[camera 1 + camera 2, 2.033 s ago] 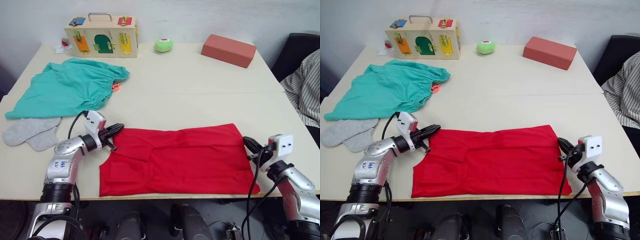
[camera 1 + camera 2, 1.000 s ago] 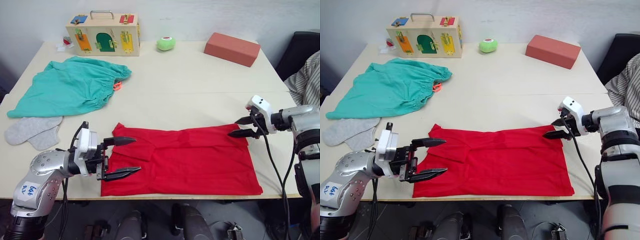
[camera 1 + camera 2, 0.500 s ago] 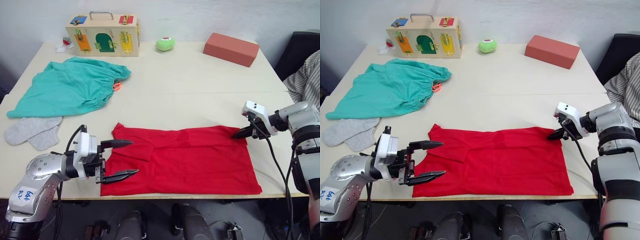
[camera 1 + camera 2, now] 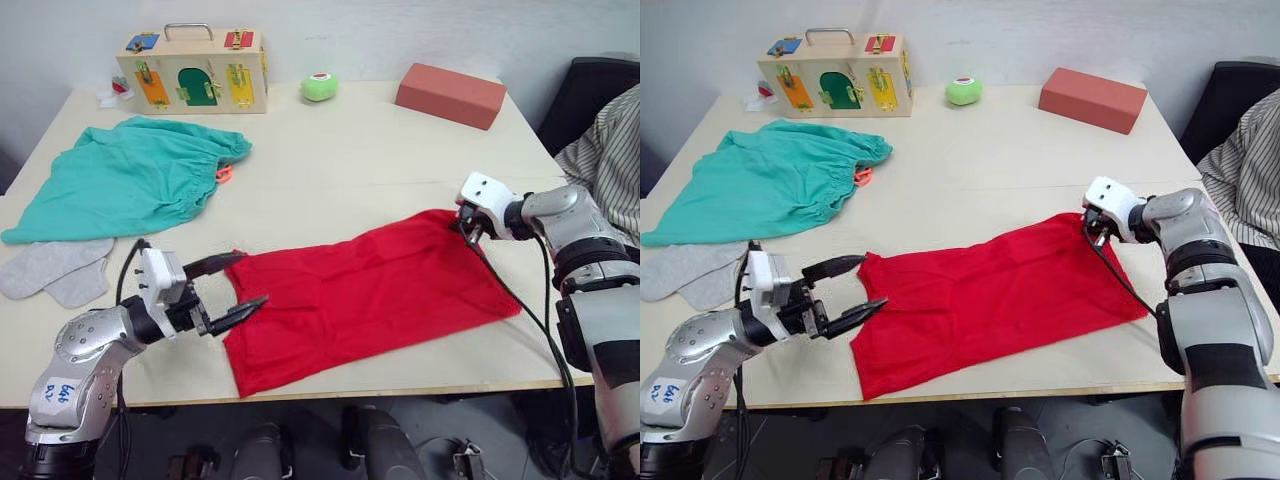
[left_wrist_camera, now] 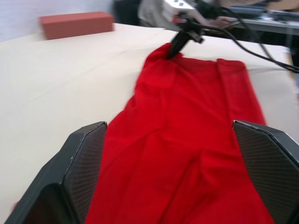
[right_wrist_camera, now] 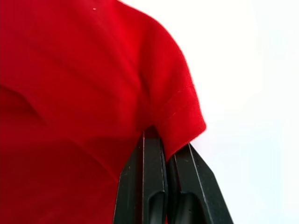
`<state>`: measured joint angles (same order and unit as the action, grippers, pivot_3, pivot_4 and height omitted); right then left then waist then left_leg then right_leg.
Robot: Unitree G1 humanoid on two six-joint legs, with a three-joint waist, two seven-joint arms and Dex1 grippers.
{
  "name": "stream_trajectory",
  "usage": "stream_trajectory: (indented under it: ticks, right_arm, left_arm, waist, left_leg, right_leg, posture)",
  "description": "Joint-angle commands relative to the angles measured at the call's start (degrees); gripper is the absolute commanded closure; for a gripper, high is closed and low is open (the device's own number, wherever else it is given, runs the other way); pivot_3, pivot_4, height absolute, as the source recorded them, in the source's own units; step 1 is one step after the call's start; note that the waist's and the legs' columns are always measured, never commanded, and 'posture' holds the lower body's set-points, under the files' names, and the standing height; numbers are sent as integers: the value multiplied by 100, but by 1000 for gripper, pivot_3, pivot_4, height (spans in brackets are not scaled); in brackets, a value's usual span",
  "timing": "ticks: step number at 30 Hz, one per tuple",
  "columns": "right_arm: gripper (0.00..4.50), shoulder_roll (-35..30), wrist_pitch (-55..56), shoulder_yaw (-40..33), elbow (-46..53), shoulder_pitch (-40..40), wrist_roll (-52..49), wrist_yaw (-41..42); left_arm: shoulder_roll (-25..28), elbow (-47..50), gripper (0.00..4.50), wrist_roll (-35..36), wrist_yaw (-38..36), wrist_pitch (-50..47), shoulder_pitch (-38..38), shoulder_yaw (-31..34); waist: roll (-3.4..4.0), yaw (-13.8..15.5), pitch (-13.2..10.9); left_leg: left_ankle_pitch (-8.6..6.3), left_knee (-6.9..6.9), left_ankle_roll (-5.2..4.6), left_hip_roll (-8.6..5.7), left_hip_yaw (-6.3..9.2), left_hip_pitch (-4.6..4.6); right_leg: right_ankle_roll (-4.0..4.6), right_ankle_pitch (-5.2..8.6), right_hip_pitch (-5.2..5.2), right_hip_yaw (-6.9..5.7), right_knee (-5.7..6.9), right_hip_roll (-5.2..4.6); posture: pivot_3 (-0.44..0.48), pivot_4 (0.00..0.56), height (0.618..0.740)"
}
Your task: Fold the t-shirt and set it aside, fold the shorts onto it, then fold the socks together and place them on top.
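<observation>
From the head view I see the t-shirt lying near the table's front edge, well apart from the shorts and socks, so I judge the first fold is in hand. My left wrist view shows the left gripper spread wide over one shirt end, holding nothing. In the right wrist view the right gripper is pinched tight on the opposite corner, and next I need the left to grip.
</observation>
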<state>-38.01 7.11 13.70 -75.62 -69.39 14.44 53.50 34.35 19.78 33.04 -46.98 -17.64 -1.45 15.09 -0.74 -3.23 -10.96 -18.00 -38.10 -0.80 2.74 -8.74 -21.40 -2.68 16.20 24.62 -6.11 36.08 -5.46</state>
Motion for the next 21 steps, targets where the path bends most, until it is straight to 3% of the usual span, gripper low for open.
stream_trajectory:
  ticks: [1,5,10,12,18,20,21]
  right_arm:
    - [4488,75,165,-151,-37,-211,65,-467]
    - [4488,116,228,-428,-54,-201,-175,-271]
    - [2847,-82,141,-641,-42,-147,-236,-79]
    - [2188,-454,-15,-905,4,-129,-434,145]
    - [59,-1259,-1445,-1706,548,117,-1362,1844]
    - [22,-1535,-2601,-1854,1385,574,-1691,2286]
    - [22,-1697,-3512,-1927,2271,1073,-1909,2386]
  left_arm:
    - [12,97,0,-110,309,-7,71,183]
    - [109,-45,0,67,279,-214,6,238]
    - [335,-380,0,179,-10,-459,-295,121]
    - [504,-1034,0,-24,-367,-357,-886,-112]
    - [614,-2846,0,-762,-968,43,-2436,-834]
    - [578,-3578,0,-1139,-1285,258,-2977,-1225]
    - [556,-3975,0,-1341,-1576,379,-3269,-1495]
  waist:
    - [0,2,0]
    - [1,3,0]
    - [4,16,-3]
    - [11,75,-7]
    - [15,156,-9]
    - [15,151,-9]
    - [15,161,-9]
  left_leg:
    - [0,0,0,0,0,0]
    - [0,0,-1,-1,-1,0]
    - [2,0,-2,-1,0,-1]
    - [3,-1,-3,-2,0,-1]
    - [6,1,-7,-5,-4,-6]
    - [6,2,-8,-4,-9,-6]
    - [6,2,-7,-3,-11,-6]
  right_leg:
    - [0,0,0,0,0,0]
    - [0,0,-1,0,-1,0]
    - [0,0,-1,-1,1,0]
    - [0,0,-3,-2,0,-1]
    - [-3,-2,-1,-5,-7,2]
    - [-5,-3,-1,-3,-9,5]
    - [-5,-3,0,-3,-8,7]
  posture:
    - [0,150,740]
    - [0,150,740]
    - [0,150,740]
    - [0,150,740]
    - [0,150,740]
    - [0,150,740]
    - [0,150,740]
